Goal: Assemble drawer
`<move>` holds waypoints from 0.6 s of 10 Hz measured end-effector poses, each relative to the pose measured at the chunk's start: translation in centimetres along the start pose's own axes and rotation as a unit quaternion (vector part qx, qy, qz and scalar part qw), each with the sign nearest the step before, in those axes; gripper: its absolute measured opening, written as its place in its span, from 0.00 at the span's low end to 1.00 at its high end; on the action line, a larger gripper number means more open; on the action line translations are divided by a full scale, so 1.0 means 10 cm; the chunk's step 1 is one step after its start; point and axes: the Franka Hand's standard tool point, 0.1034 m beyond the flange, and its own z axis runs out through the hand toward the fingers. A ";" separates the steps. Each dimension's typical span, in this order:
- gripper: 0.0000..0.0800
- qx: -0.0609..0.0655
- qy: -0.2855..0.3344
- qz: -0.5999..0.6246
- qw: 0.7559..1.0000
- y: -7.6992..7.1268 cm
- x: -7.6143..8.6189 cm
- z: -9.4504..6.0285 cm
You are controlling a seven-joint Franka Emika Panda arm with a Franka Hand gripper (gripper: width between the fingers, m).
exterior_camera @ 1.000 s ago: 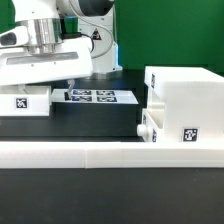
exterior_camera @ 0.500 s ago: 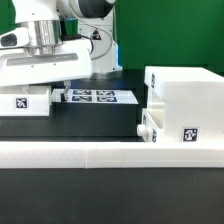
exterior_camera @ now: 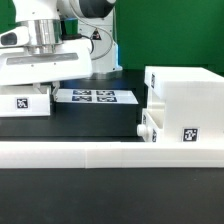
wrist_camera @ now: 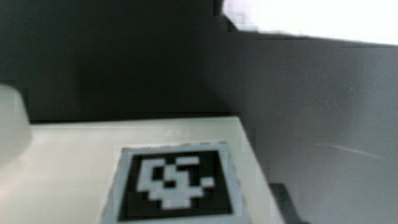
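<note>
White drawer part (wrist_camera: 71, 150): flat pale face carrying one black-and-white square tag (wrist_camera: 175, 183), its pattern blurred. Grey table top lies just beside the tagged face, with a dark background (wrist_camera: 107, 50) beyond both. Bright white patch (wrist_camera: 302, 20) past the grey area's far edge, too soft to identify.

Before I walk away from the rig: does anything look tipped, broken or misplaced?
Nothing stands out. The housing stands upright, the marker board lies flat, and the long rail sits straight in the foreground.
</note>
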 end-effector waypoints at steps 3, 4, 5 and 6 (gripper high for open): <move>0.06 -0.002 0.011 0.021 1.000 -0.27 0.18 -0.01; 0.06 0.002 0.009 0.020 1.000 -0.41 0.28 -0.03; 0.06 0.006 0.006 0.013 1.000 -0.49 0.41 -0.09; 0.06 0.010 0.005 0.006 1.000 -0.52 0.54 -0.16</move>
